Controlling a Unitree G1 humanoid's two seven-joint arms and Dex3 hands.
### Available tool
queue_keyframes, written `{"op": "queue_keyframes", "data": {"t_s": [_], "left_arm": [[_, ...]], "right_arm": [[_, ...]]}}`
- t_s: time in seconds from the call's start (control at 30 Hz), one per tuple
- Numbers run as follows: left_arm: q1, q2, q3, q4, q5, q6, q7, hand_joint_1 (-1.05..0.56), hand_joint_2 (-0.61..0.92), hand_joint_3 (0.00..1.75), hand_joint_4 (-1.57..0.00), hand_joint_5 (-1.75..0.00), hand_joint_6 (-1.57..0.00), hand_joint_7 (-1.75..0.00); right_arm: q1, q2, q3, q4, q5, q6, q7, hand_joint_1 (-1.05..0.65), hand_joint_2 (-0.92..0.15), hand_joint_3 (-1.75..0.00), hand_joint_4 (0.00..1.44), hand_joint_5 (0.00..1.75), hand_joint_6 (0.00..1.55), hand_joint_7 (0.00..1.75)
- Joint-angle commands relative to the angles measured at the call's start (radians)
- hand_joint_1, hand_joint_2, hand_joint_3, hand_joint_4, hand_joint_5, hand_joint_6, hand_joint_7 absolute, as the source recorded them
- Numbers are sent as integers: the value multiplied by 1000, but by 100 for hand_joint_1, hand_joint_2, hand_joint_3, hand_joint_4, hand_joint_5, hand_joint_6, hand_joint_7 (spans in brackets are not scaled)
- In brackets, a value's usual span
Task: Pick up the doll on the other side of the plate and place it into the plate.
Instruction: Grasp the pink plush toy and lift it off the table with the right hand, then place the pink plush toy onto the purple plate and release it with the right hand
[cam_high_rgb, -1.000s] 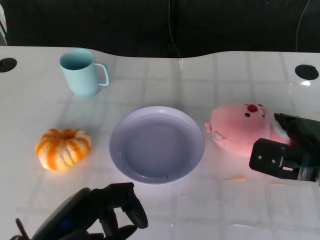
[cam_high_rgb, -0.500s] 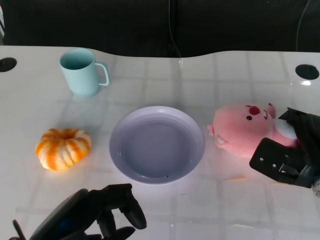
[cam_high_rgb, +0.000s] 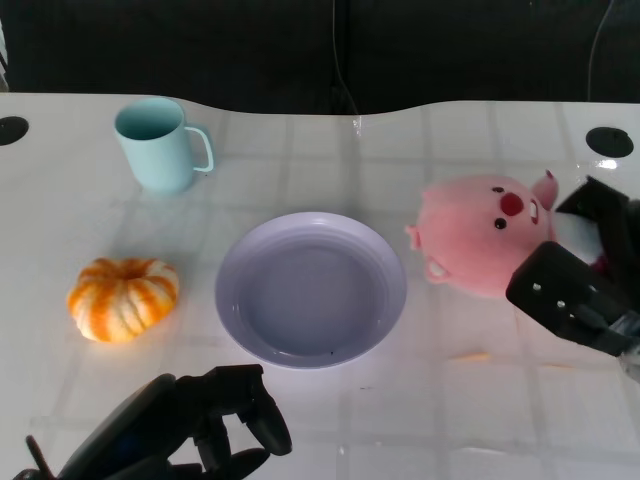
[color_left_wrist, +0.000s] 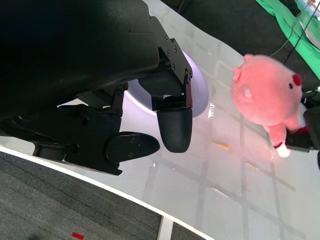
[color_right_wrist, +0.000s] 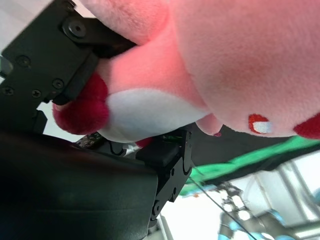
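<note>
The right hand (cam_high_rgb: 585, 265) grips the pink plush doll (cam_high_rgb: 484, 245) by its body; in the right wrist view black fingers (color_right_wrist: 60, 55) press into the doll's pink and white belly (color_right_wrist: 165, 85). The doll sits just to the right of the lavender plate (cam_high_rgb: 232, 305), its head tilted toward the plate, and the left wrist view suggests it is raised off the surface — though contact cannot be settled. The plate holds nothing.

The left hand (cam_high_rgb: 195, 430) rests low at the near edge, fingers curled in with nothing in them.

The table (cam_high_rgb: 400, 400) is glossy white with a faint grid of pale lines and a wavy far edge; round black grommet holes (cam_high_rgb: 610, 141) sit at its far corners. A mint-green mug (cam_high_rgb: 158, 145) stands at the far left, a small orange-and-white pumpkin (cam_high_rgb: 123, 298) well left of the plate. Behind the table hangs a dark backdrop — the wrist views catch green fabric (color_left_wrist: 287, 20) beyond it.
</note>
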Motion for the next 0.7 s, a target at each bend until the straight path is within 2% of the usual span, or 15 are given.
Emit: {"op": "queue_keyframes", "data": {"t_s": [0.03,0.33,0.7], "left_arm": [[-5,14,5,17,-4,-16,-3,-13,89,51,-62,-164,-61,-126],[-17,15,3,40,3,-19,-4,-13,89,53,-62,-164,-61,-125],[-31,13,-7,71,6,-42,1,-11,89,52,-62,-159,-62,-121]], "right_arm": [[9,0,-24,-67,28,2,37,-21,-36,-135,93,175,81,175],[-8,74,-33,-229,102,55,191,-17,-28,-149,96,175,82,175],[-88,158,19,-326,86,125,327,-13,-34,-139,97,175,80,175]]}}
